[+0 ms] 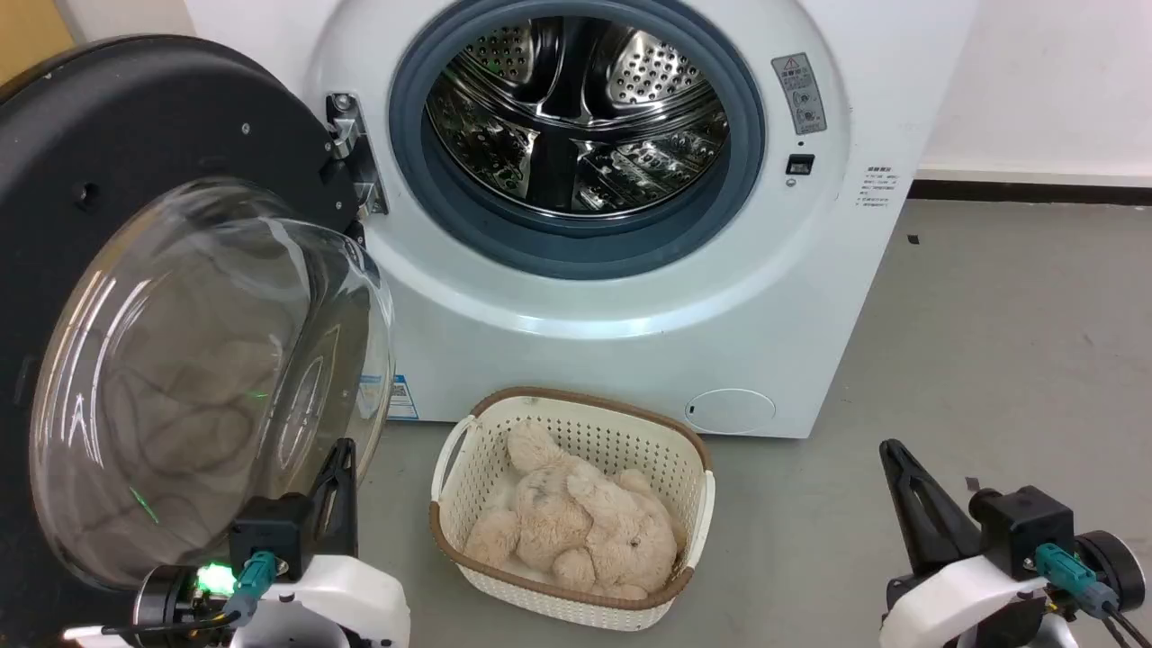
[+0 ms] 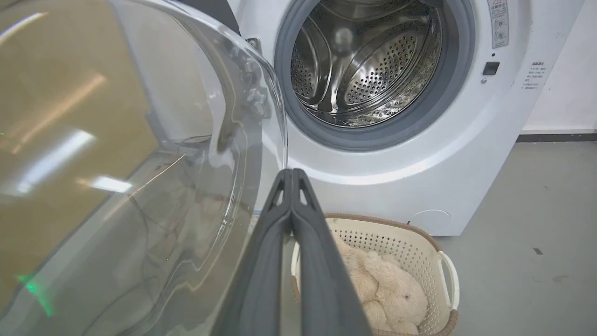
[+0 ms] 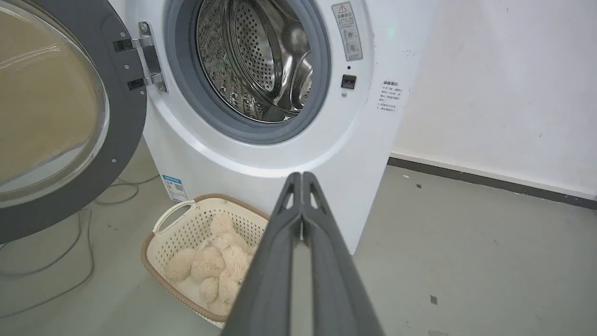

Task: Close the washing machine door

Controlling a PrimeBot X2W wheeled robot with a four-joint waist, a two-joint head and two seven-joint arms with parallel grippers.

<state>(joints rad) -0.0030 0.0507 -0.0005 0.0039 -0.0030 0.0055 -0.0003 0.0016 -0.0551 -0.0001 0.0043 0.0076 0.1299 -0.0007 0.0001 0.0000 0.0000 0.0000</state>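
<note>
The washing machine door (image 1: 117,153) stands swung wide open at the left, a black disc with a bulging clear glass bowl (image 1: 207,378), hung on a metal hinge (image 1: 353,153). The steel drum (image 1: 576,108) lies exposed inside its grey rubber ring. My left gripper (image 1: 342,450) is shut and empty, its tip just beside the lower right rim of the glass bowl (image 2: 140,163); whether it touches I cannot tell. My right gripper (image 1: 891,450) is shut and empty, low at the right, away from the machine. In the wrist views both grippers (image 2: 293,172) (image 3: 302,176) show fingers pressed together, and the door (image 3: 116,140) stays open.
A cream laundry basket (image 1: 693,468) with a brown rim sits on the grey floor before the white machine (image 1: 630,360), holding a beige plush toy (image 1: 576,526). Cables (image 3: 70,261) lie on the floor under the door. A white wall (image 1: 1044,81) with dark skirting runs at the right.
</note>
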